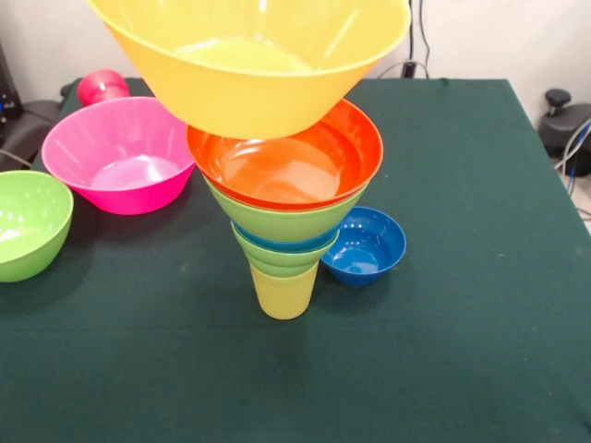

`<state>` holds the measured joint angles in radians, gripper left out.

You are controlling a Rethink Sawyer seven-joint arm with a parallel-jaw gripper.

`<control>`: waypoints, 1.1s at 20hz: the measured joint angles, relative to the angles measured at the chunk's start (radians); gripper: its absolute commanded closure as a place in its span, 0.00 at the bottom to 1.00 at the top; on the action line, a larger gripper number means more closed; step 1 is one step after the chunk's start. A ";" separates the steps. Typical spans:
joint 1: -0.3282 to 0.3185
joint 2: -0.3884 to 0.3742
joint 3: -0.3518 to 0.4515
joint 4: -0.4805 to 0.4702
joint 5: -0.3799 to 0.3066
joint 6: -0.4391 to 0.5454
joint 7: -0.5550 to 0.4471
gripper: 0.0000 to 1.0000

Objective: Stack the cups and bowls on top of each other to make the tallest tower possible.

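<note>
The tower stands mid-table on a pale yellow cup. Nested in it, widening upward, are a small lime green bowl, a thin blue rim, a larger green bowl and an orange-red bowl. A large yellow bowl is on top, offset to the left and cut by the picture's top edge; I cannot tell whether it rests on the orange-red bowl or hangs just above it. No gripper shows in the front view.
A dark blue bowl sits on the green cloth just right of the tower. A pink bowl and a lime green bowl stand at the left, with a pink-red cup behind them.
</note>
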<state>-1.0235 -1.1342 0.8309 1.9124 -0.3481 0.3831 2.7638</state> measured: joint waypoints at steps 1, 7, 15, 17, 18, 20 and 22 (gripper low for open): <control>0.001 0.000 0.000 0.000 -0.001 -0.002 0.000 1.00; 0.009 0.000 0.000 0.002 -0.005 -0.002 0.000 1.00; 0.018 0.000 0.000 0.011 -0.010 -0.002 0.000 1.00; 0.019 0.000 0.000 0.011 -0.011 -0.003 0.000 1.00; 0.020 0.000 0.000 0.011 -0.011 -0.003 0.000 1.00; 0.021 0.000 0.000 0.012 -0.011 -0.007 0.000 1.00; 0.021 0.000 0.000 0.013 -0.013 -0.011 0.000 1.00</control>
<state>-1.0028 -1.1343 0.8309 1.9257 -0.3610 0.3719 2.7638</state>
